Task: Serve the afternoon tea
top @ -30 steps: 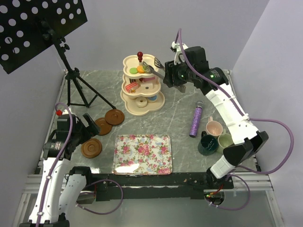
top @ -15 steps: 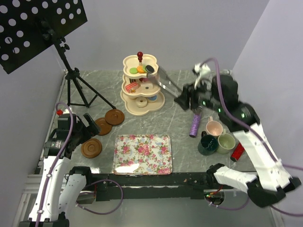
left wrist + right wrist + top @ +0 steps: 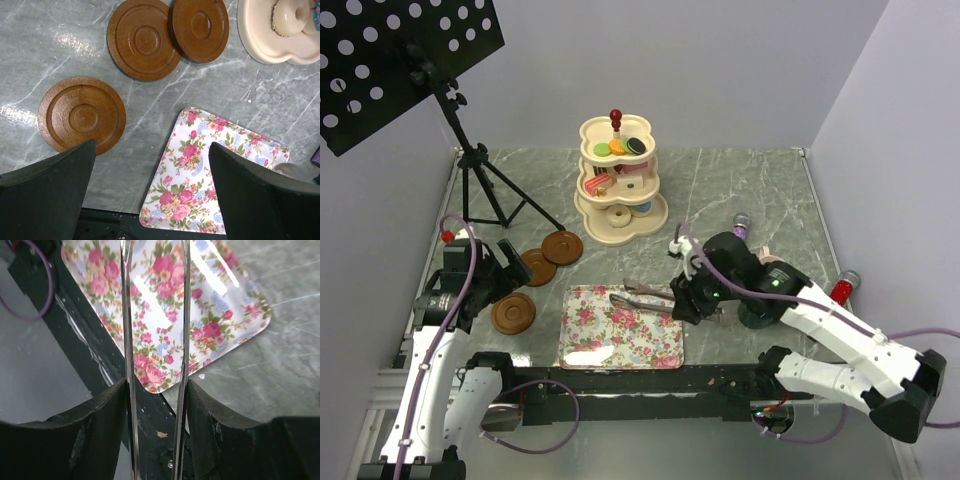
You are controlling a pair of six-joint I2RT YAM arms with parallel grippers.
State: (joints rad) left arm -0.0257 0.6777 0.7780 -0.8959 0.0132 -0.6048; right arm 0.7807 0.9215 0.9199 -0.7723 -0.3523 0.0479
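The bench (image 3: pixel 740 195) is a grey-green slab with pale marble veining. At its far side stands the cream three-tier stand (image 3: pixel 588 205), its scalloped trays stacked on a post with a red knob on top. Flat round macarons (image 3: pixel 618 147) in green, orange and dark tones lie on the top tier, a pink cake slice (image 3: pixel 625 181) is on the middle one, and ring-shaped doughnuts (image 3: pixel 617 213) sit on the lowest.

Three brown saucers (image 3: pixel 81 114) with turned concentric rings lie on the bench's left part, the nearest one close to the stand. Two overlap at their rims and the third lies alone, nearer the front.

The left tool (image 3: pixel 152 150) hangs above that lone saucer with its matte black fingers spread wide and nothing between them.

The right tool (image 3: pixel 156 390) is clamped on thin, shiny metal tongs (image 3: pixel 185 315). Its black fingers press both strips from outside, and the strips run nearly parallel with a gap between them. The tongs reach over the glossy rectangular floral tray (image 3: pixel 620 340) near the front edge, and no treat shows between their tips.

The right arm hides most of the mugs; a dark teal mug (image 3: pixel 757 316) peeks out beneath it. A purple glittery microphone (image 3: pixel 740 227) shows just behind the arm.
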